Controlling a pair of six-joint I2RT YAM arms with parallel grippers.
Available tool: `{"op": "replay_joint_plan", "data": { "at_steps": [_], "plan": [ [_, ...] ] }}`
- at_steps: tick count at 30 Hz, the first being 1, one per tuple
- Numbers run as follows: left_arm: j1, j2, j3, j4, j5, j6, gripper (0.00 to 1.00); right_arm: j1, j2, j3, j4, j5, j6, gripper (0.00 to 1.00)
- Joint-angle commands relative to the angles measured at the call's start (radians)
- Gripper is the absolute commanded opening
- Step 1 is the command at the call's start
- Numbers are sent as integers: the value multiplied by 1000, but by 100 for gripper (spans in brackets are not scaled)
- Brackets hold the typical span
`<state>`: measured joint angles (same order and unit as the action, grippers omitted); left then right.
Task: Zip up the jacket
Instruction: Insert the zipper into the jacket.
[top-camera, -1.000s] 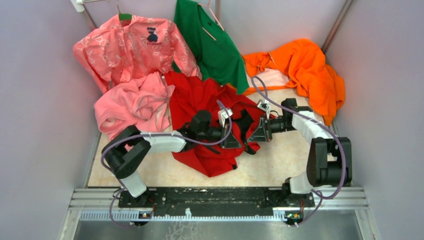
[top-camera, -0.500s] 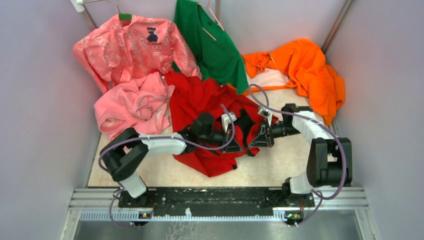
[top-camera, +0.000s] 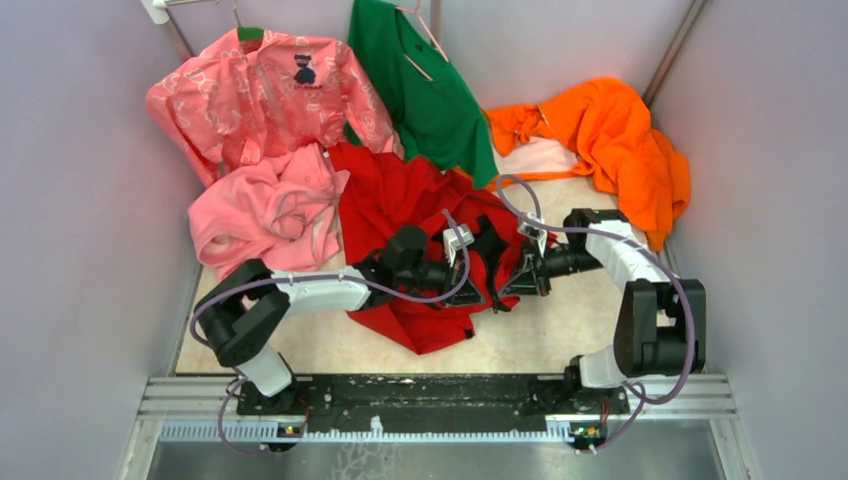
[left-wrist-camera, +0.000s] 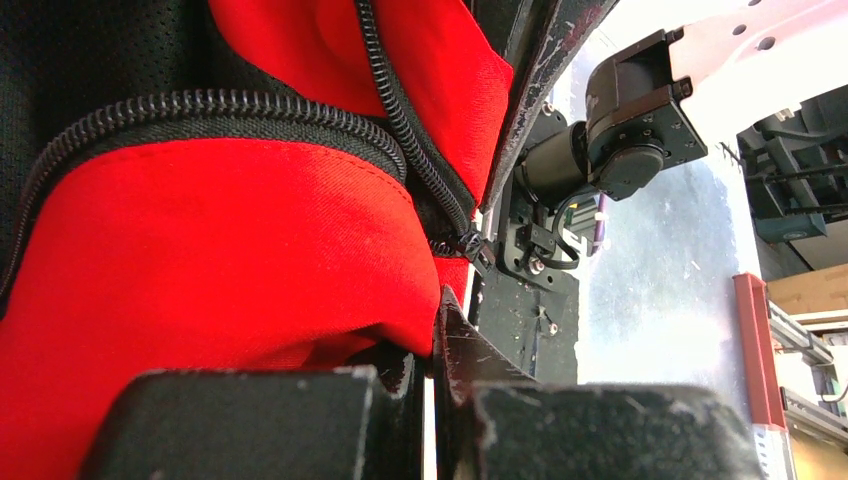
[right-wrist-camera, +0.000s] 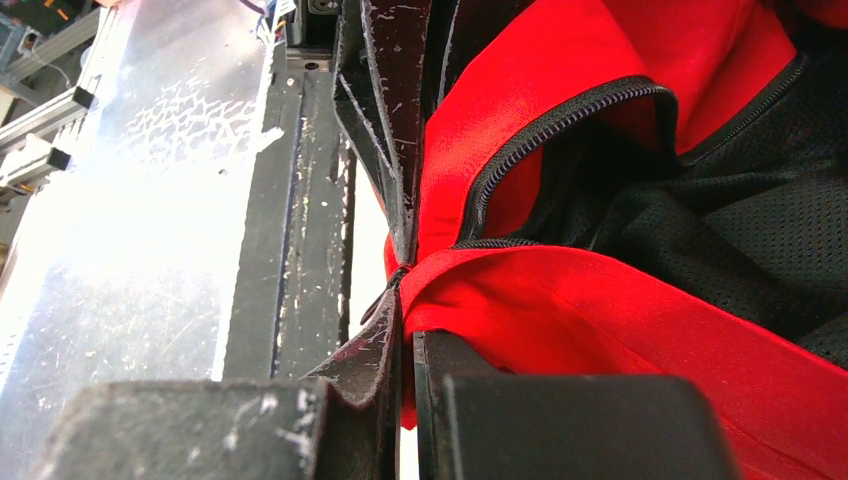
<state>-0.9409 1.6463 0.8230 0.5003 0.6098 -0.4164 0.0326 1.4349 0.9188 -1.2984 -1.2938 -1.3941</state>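
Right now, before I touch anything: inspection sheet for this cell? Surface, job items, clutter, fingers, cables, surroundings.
Surface: beige tabletop, partly covered by clothes.
Job's things: red jacket crumpled mid-table, zipper open, dark lining showing.
Clutter: pink fleece, patterned pink shirt, green shirt, orange garment at the back.
Grippers: left fingers shut on jacket cloth; right fingers likewise.
Cables: purple cables loop off both arms.
Surroundings: pale walls on three sides; metal rail at near edge.
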Motion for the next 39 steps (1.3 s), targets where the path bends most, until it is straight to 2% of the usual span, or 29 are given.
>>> {"op": "replay_joint_plan", "data": {
  "at_steps": [1,6,11,24,34,39],
  "plan": [
    [-9,-38,2,-3,23,27,0,6,-50,41,21,-51,-26,0],
    [-9,-43,-2,0,33,31,0,0,-66,24,130,-37,110,0],
    [-11,-41,2,1,46,31,0,-1,-72,18,148,-40,135,0],
    [-12,-75,11,-42,-9,62,0,0,-60,28,26,-68,-18,0],
    [-21,-86,64,-172,-36,131,0,0,-101,18,83,-59,45,0],
    [-31,-82,73,-184,-32,144,0,-1,-111,13,130,-67,110,0]
  ]
}}
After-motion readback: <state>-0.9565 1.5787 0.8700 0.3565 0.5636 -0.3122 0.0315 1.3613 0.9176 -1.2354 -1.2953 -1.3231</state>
